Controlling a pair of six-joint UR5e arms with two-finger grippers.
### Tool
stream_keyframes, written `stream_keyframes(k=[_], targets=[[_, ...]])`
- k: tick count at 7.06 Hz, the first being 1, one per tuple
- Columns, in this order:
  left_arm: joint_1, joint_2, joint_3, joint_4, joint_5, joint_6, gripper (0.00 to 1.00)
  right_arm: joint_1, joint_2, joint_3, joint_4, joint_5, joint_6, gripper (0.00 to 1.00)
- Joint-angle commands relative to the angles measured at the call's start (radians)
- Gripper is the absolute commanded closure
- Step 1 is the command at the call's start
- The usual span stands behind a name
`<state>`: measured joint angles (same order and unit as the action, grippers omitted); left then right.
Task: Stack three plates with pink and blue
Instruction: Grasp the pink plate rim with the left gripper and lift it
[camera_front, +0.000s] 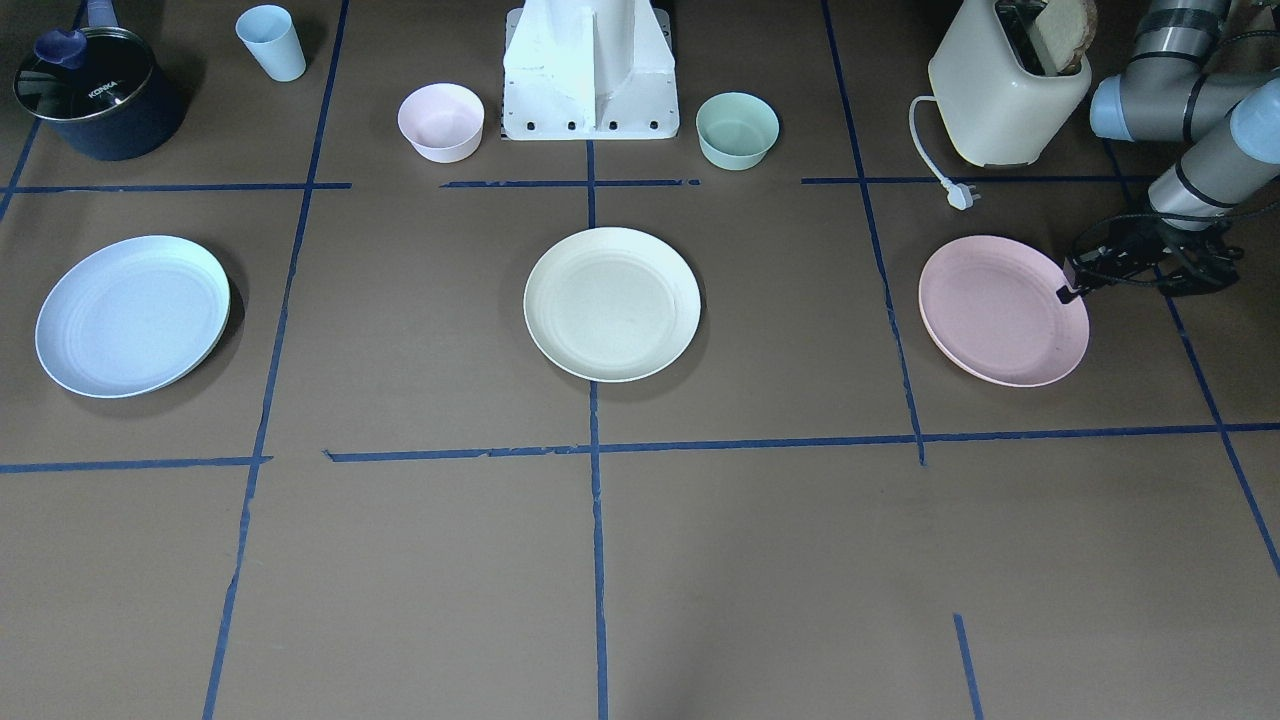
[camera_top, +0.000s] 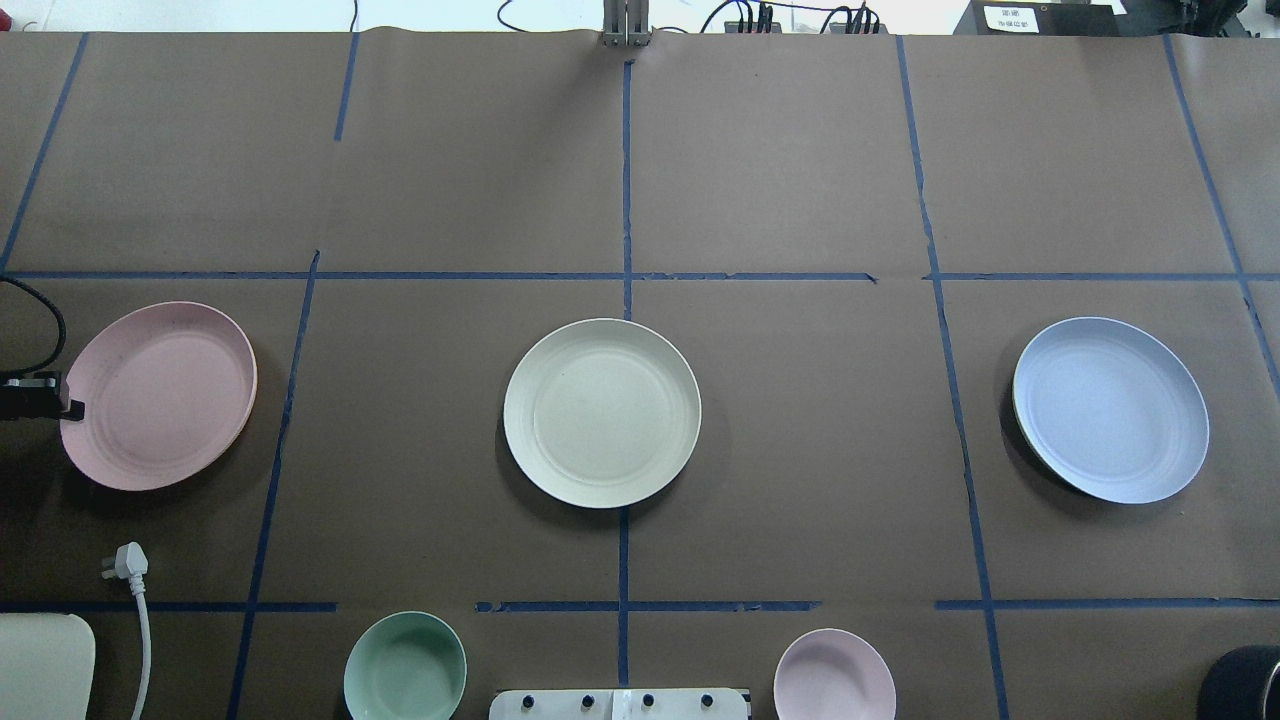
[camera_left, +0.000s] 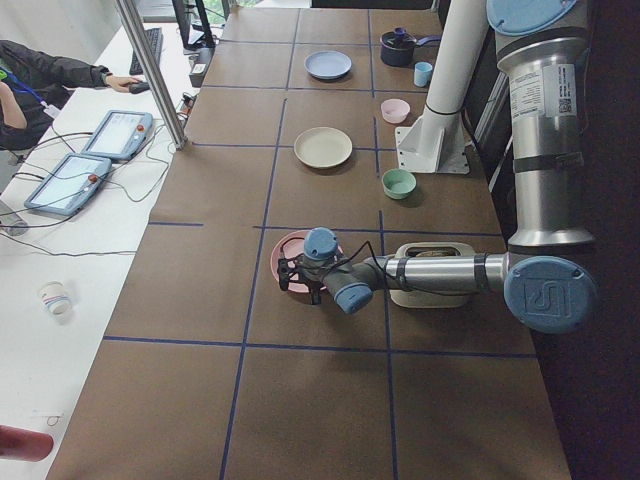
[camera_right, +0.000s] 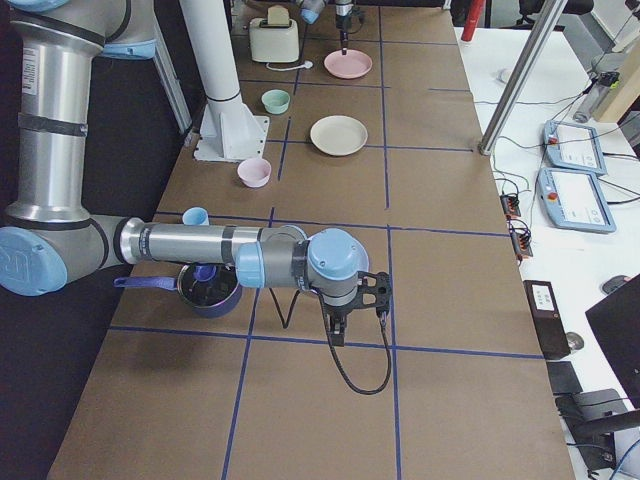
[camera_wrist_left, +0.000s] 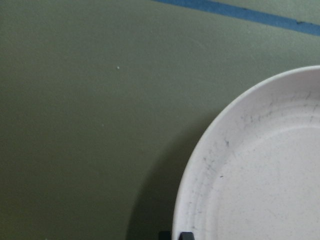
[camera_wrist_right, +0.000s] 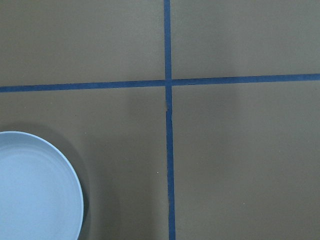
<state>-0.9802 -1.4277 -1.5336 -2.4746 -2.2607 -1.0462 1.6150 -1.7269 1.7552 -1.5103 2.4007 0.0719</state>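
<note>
Three plates lie apart in a row on the brown table. The pink plate (camera_front: 1000, 310) is on my left, the cream-white plate (camera_front: 612, 303) in the middle, the light blue plate (camera_front: 130, 315) on my right. My left gripper (camera_front: 1066, 292) is low at the pink plate's outer rim. In the left wrist view its fingertips (camera_wrist_left: 186, 235) stand close together astride the rim of the plate (camera_wrist_left: 260, 175), shut on it. My right gripper (camera_right: 338, 338) shows only in the exterior right view, above the table near the blue plate (camera_wrist_right: 35, 190); it is wide open.
A cream toaster (camera_front: 1005, 95) with bread and a loose plug (camera_front: 958, 195) stands behind the pink plate. A pink bowl (camera_front: 440, 122) and a green bowl (camera_front: 737, 130) flank the robot base (camera_front: 590, 75). A blue cup (camera_front: 272, 42) and a dark pot (camera_front: 95, 95) stand behind the blue plate.
</note>
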Motion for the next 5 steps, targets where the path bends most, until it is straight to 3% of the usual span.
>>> stream_keyframes(k=[1, 2, 3, 5], targets=[[-0.125, -0.005, -0.026, 0.006, -0.179, 0.000, 1.00, -0.010, 0.003, 0.030, 0.019, 0.000, 0.042, 0.00], [-0.190, -0.007, -0.036, 0.008, -0.271, -0.002, 1.00, -0.032, 0.009, 0.036, 0.018, 0.003, 0.042, 0.00], [-0.216, -0.011, -0.058, 0.011, -0.284, -0.012, 1.00, -0.049, 0.023, 0.050, 0.015, 0.006, 0.042, 0.00], [-0.212, -0.084, -0.193, 0.229, -0.275, -0.023, 1.00, -0.066, 0.017, 0.049, 0.034, 0.037, 0.048, 0.00]])
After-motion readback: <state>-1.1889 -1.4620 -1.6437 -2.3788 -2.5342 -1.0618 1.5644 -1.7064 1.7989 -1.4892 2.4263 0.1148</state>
